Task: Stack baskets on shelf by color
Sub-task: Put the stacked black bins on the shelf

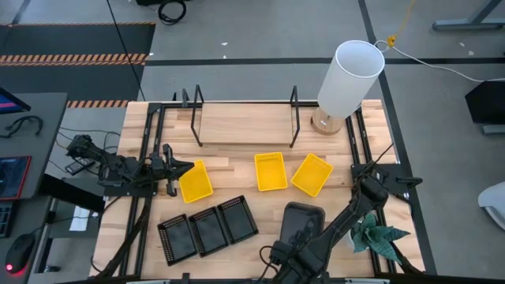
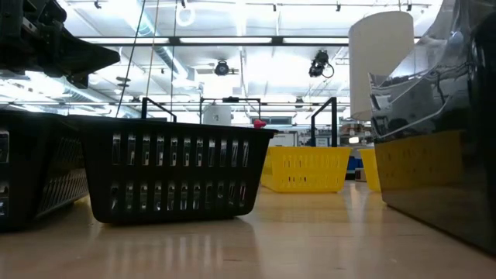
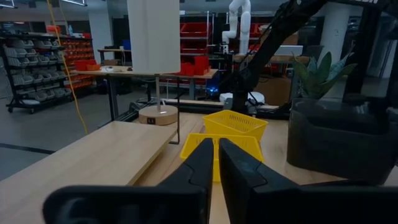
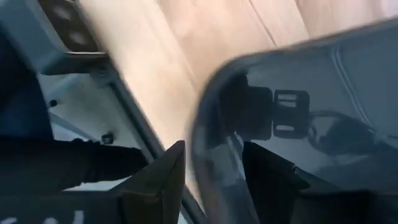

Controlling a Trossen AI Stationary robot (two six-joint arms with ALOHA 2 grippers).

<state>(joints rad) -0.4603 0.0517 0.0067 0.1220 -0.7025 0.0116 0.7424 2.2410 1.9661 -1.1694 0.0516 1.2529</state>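
Three yellow baskets lie in a row on the table in front of the shelf. Three black gridded baskets sit side by side near the near edge. A dark grey basket stands right of them; whether others nest in it does not show. My left gripper is shut and raised beside the left yellow basket's far left corner. My right gripper is at the grey basket's near end, closing on its rim. My right gripper does not yet hold the dark grey basket; it is closing on the rim near a rounded corner at the basket's near end. One finger is inside the basket and the other finger outside. The fingers come from above. In the low view the basket rests on the table.
A lamp with a tall white shade on a round wooden base stands at the shelf's right end. A green plant sits at the table's near right corner. Black rails run along the left and right table edges. Bare planks lie between shelf and yellow baskets.
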